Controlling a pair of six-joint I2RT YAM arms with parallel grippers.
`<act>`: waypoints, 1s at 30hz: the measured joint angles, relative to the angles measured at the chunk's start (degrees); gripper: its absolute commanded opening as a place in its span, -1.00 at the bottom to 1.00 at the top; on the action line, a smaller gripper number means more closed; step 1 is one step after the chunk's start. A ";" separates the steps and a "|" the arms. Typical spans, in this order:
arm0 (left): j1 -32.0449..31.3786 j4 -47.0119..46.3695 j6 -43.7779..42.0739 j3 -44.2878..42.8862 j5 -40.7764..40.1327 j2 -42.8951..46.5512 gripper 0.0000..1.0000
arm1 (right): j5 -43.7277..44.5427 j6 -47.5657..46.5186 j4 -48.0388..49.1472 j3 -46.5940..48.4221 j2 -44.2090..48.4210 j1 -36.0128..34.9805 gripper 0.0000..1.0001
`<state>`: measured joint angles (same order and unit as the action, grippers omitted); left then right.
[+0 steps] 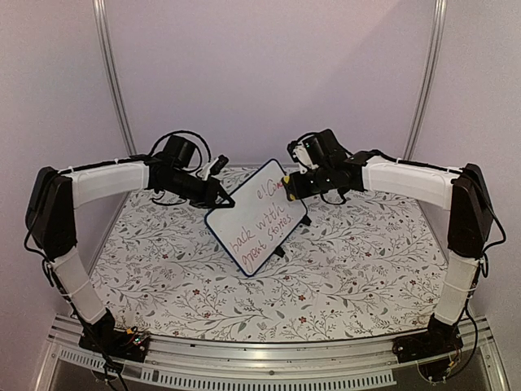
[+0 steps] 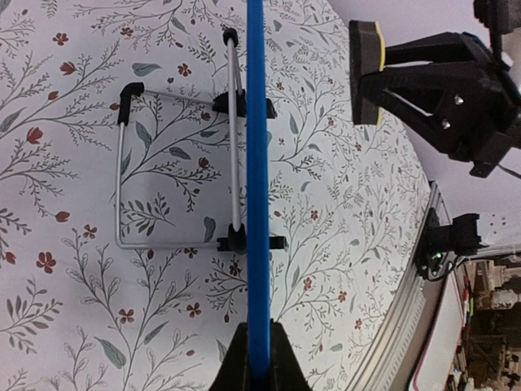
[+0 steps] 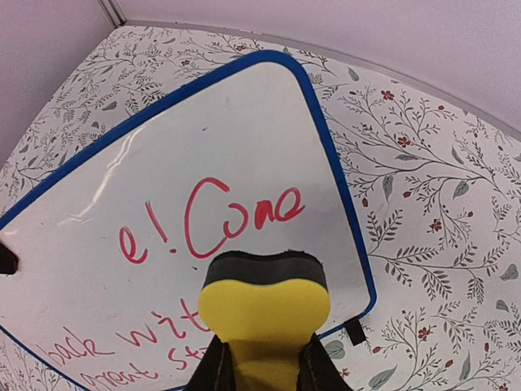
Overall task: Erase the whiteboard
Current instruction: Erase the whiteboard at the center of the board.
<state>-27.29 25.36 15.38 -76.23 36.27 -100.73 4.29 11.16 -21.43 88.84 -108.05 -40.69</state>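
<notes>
The whiteboard [image 1: 256, 216] stands tilted mid-table, blue-framed, with red and dark handwriting across its face [image 3: 203, 163]. My left gripper [image 1: 221, 195] is shut on the board's upper left edge. In the left wrist view that edge is a blue strip [image 2: 256, 163] running up from between the closed jaws [image 2: 259, 362]. My right gripper [image 1: 291, 189] is shut on a yellow sponge eraser [image 3: 264, 314] with a dark pad. The eraser hovers in front of the board's upper right part, close to the red word, and also shows from the side [image 2: 366, 73].
A bent wire stand [image 2: 163, 163] with black clips props the board from behind on the floral tablecloth [image 1: 358, 261]. Two black feet stick out along the board's lower right edge. A metal rail [image 1: 269, 358] runs along the near edge.
</notes>
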 measured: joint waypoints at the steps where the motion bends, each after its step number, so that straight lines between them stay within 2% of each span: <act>1: 0.33 -0.50 -0.17 0.44 0.63 0.00 -1.00 | -0.17 -0.02 0.02 0.04 0.00 0.00 -0.64; 6: 1.09 -3.48 -0.28 2.64 2.95 -0.09 -1.00 | -1.05 -0.07 -0.04 1.05 -0.13 0.00 -0.64; 14: 1.57 -5.97 0.61 2.80 7.04 -2.43 -1.00 | -4.81 -0.70 -0.68 8.48 -5.31 0.00 -0.66; 21: 2.01 -6.32 1.20 2.84 7.04 -2.34 -1.00 | -6.34 -0.87 -2.14 9.92 -7.52 0.00 -0.66; 30: 2.03 -1.55 2.99 -5.81 3.67 -2.25 -1.00 | -4.55 -1.18 -2.21 9.88 -6.43 0.00 -0.66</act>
<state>-25.26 23.81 18.37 -82.04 39.94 -102.98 -0.25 9.98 -23.64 98.72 -114.48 -40.69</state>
